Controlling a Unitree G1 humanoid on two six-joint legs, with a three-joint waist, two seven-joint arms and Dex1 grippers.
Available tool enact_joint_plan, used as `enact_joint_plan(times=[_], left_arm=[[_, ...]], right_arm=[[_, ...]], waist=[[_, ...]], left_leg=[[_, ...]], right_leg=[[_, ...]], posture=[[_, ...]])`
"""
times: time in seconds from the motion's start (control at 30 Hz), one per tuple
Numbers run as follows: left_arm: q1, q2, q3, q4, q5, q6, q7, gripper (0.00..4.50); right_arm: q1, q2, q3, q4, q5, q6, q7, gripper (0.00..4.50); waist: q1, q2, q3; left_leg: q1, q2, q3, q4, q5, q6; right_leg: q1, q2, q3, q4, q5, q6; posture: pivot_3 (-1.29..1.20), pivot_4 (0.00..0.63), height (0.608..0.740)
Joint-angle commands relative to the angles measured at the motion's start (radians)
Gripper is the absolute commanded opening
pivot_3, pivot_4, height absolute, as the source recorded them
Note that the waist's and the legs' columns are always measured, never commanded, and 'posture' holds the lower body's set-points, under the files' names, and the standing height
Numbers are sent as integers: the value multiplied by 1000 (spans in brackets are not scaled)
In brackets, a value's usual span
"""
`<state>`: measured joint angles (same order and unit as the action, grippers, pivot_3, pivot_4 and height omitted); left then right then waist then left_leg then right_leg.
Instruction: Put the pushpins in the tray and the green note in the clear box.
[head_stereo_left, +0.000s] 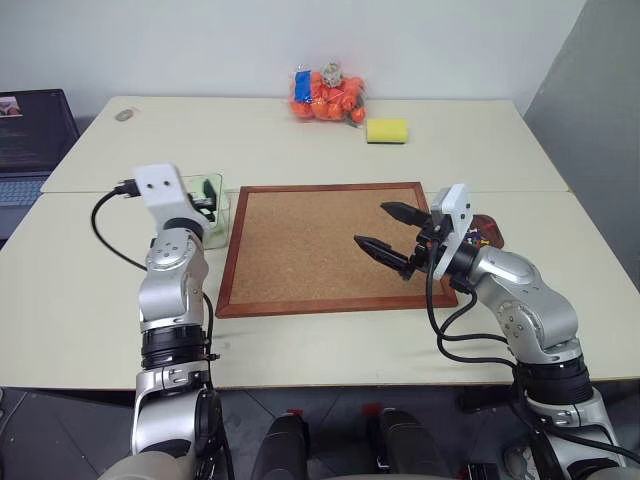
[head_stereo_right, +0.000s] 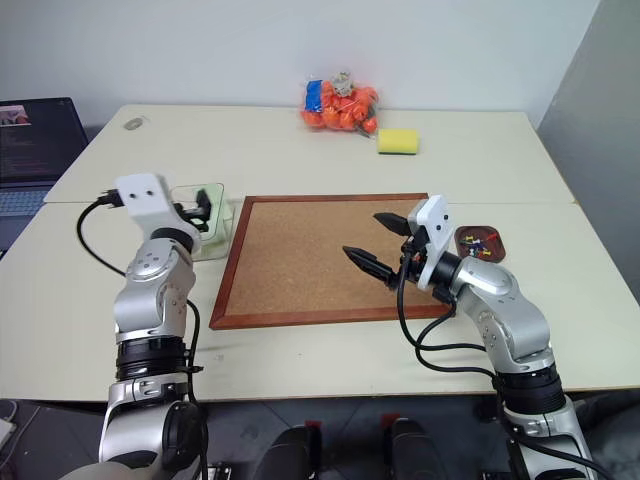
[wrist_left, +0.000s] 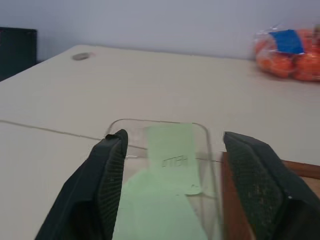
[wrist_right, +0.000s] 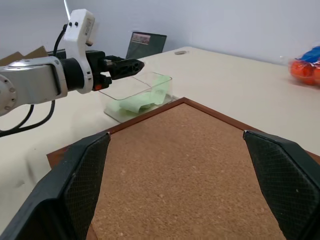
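Observation:
The green note lies curled inside the clear box, which stands just left of the corkboard. My left gripper hovers level over the box's near end, open, with the note below and between its fingers and nothing held. My right gripper stands open above the right part of the corkboard, pointing toward the left, empty. Behind the right wrist the dark reddish-brown tray rests on the table. Small coloured pushpins lie in it.
The wood-framed corkboard takes up the table's middle. A yellow sponge and a bag of orange items sit at the far edge. A laptop stands at the far left, with a small grey disc nearby.

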<state>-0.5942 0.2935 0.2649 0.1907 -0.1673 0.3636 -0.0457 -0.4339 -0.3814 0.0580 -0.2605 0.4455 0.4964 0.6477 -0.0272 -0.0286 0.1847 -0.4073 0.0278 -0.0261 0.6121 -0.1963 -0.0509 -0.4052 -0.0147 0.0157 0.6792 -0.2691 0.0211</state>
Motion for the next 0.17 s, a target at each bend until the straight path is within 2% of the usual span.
enact_joint_plan(times=[0.03, 0.17], left_arm=[[50, 18, -85, -148, -56, -7, -175, 3853], [169, -20, -112, -259, -77, -14, -199, 3853]], right_arm=[[9, 3, -46, 3, -87, -36, -120, 4500], [49, 54, -81, -6, -136, -8, -268, 4500]], waist=[[0, 0, 0], [-1, 0, 0]], left_leg=[[0, 0, 0, 0, 0, 0], [0, 0, 1, 0, 0, 0]], right_leg=[[0, 0, 0, 0, 0, 0], [0, 0, 1, 0, 1, -2]], posture=[[0, 150, 740], [0, 150, 740]])
